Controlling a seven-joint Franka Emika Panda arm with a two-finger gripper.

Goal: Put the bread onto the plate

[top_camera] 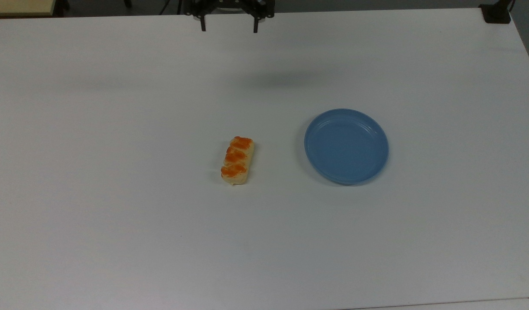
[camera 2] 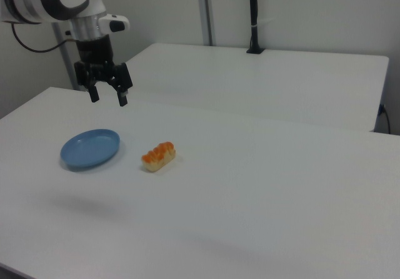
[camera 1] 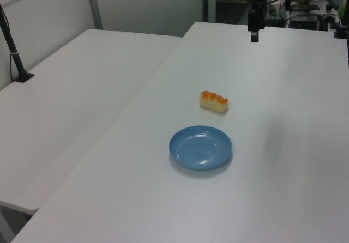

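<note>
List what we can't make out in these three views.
- Arm: in the top view the upper edge cuts it off above the hand.
- Hand in the left view: seen edge-on, so the finger gap can't be read there.
- Bread: underside hidden against the table in every view.
- Plate: seen at a low angle in the right view; its rings can't be made out.

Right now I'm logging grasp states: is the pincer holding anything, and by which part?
Nothing is held. The pincer hangs open above the table, apart from the bread, which lies beside the plate.
</note>
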